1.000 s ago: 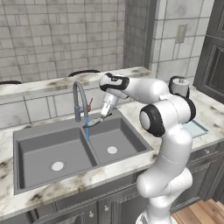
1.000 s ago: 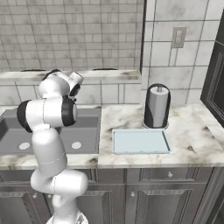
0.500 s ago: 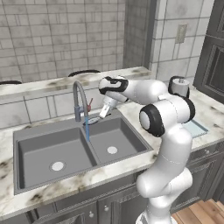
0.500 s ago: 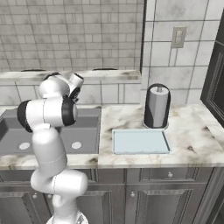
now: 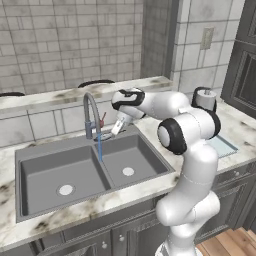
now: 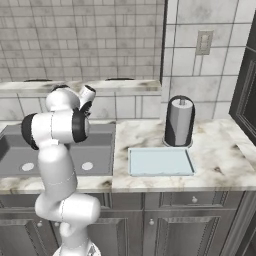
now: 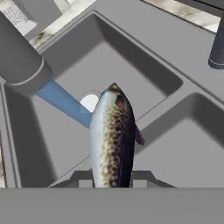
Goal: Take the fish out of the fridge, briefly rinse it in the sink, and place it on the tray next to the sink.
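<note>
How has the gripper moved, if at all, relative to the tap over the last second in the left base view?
Yes. The gripper, holding the fish, has edged slightly left toward the tap; it was a little further right, farther from the water stream.

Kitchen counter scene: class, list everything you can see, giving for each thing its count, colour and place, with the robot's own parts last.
sink: one, dark grey, two basins, set in the counter.
tap: one, grey, arched, behind the sink; a blue stream runs from its spout.
fish: one, silvery with dark speckles, held over the sink by the stream.
tray: one, pale blue-grey, on the counter beside the sink.
cylinder: one, dark with a white top, behind the tray.
wall outlet: one, pale, on the tiled wall.
gripper: one, white, over the sink near the tap, gripping the fish.
</note>
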Robot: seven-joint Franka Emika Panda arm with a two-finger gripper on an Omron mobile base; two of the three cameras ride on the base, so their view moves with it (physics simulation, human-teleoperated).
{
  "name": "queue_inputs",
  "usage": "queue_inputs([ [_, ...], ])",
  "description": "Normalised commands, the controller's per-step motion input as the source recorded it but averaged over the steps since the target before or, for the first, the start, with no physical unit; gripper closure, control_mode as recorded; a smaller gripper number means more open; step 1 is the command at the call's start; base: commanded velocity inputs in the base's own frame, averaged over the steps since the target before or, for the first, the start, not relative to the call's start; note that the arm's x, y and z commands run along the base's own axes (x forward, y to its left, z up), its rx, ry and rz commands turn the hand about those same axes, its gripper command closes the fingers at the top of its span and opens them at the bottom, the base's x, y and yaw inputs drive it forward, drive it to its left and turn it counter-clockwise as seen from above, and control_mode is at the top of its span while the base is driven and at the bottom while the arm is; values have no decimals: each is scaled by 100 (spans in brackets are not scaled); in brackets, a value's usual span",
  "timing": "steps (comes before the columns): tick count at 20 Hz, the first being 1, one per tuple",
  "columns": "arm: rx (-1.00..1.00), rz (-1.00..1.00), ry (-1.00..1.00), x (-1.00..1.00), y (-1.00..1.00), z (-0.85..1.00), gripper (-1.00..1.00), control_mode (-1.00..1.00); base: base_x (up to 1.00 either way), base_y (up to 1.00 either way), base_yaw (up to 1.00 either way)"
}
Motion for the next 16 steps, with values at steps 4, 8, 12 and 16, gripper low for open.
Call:
queue_inputs([
  [4, 2, 2, 7, -38, 0, -1, 100, -100, 0, 0, 0],
  [8, 10, 9, 16, -56, -4, 0, 100, -100, 0, 0, 0],
  [12, 11, 7, 5, -83, -7, 4, 100, -100, 0, 0, 0],
  [16, 10, 1, -6, -100, -12, 44, 100, -100, 0, 0, 0],
])
